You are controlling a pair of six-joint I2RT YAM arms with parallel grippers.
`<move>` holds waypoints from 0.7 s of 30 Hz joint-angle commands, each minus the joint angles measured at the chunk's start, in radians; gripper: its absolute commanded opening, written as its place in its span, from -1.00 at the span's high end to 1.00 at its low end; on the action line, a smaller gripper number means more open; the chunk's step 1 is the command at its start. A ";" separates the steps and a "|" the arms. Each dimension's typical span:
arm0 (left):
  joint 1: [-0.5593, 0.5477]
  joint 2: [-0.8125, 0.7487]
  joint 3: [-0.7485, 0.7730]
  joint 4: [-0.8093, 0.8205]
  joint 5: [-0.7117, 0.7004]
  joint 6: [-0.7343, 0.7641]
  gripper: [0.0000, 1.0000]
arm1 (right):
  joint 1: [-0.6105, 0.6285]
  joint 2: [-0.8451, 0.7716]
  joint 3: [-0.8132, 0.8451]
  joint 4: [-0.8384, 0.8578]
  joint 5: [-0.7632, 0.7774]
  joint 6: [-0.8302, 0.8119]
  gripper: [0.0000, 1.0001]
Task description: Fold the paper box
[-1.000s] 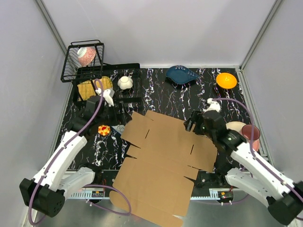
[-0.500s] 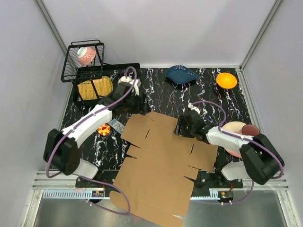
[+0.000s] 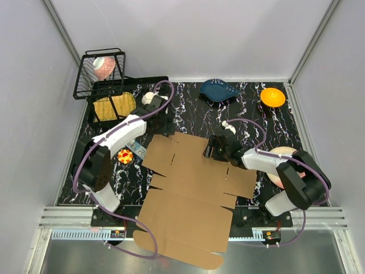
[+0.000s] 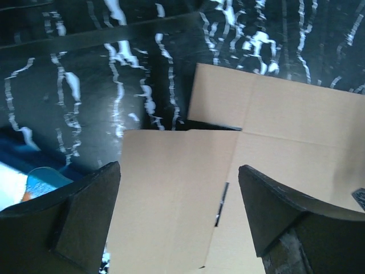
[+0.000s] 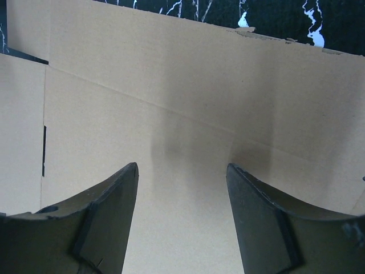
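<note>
Corrugated brown cardboard, the paper box [image 3: 188,194], lies as a flat unfolded sheet on the black marbled table [image 3: 194,108]. Its near part overhangs the table's front edge between the arm bases. No panel appears raised yet, so I judge the folding as not begun.

Left gripper [image 3: 165,127]: jaws wide apart, holding nothing, positioned over the far-left corner flap. The left wrist view shows the left gripper [image 4: 178,165] above the slit between two flaps of the sheet [image 4: 274,125].

Right gripper [image 3: 214,149]: jaws apart, holding nothing, low over the far middle panel. The right wrist view shows the right gripper [image 5: 181,166] straddling bare cardboard [image 5: 171,103] just short of a crease line.

Hazards I expect from here:

1. Sliding. The sheet is flat and unrestrained. A fingertip pressing down and dragging would likely push it nearer, and the overhang could tip it off the table.
2. Missed grasp. The far flaps lie flush on the table, so fingers may skate over an edge instead of getting under it.
3. Wrong bend. Lifting away from a crease could buckle a panel.
4. Obstruction. A blue packet [image 3: 137,153] lies just beside the left flap and could be caught.
</note>
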 commanded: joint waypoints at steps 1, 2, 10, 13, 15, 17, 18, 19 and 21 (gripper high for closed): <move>0.066 -0.080 -0.012 -0.042 -0.132 0.007 -0.77 | 0.005 0.013 -0.046 -0.058 0.001 -0.001 -0.43; 0.083 -0.081 -0.025 -0.042 -0.123 0.000 -0.77 | 0.005 0.009 -0.048 -0.059 -0.002 -0.003 -0.42; 0.129 0.027 -0.036 -0.002 0.104 -0.003 -0.68 | 0.005 -0.044 -0.094 -0.066 -0.011 -0.010 -0.45; 0.129 0.057 -0.029 0.018 0.207 0.008 -0.57 | 0.005 -0.074 -0.114 -0.064 -0.019 -0.010 -0.45; 0.126 0.053 -0.048 0.053 0.250 0.011 -0.48 | 0.005 -0.094 -0.124 -0.058 -0.032 -0.010 -0.46; 0.124 0.038 -0.063 0.065 0.279 0.016 -0.47 | 0.005 -0.125 -0.131 -0.058 -0.039 -0.012 -0.47; 0.124 0.035 -0.068 0.065 0.281 0.023 -0.49 | 0.005 -0.133 -0.131 -0.061 -0.039 -0.014 -0.48; 0.124 0.033 -0.071 0.065 0.287 0.028 -0.50 | 0.003 -0.145 -0.128 -0.064 -0.040 -0.020 -0.49; 0.124 0.036 -0.079 0.068 0.299 0.037 -0.50 | 0.005 -0.152 -0.124 -0.072 -0.043 -0.026 -0.50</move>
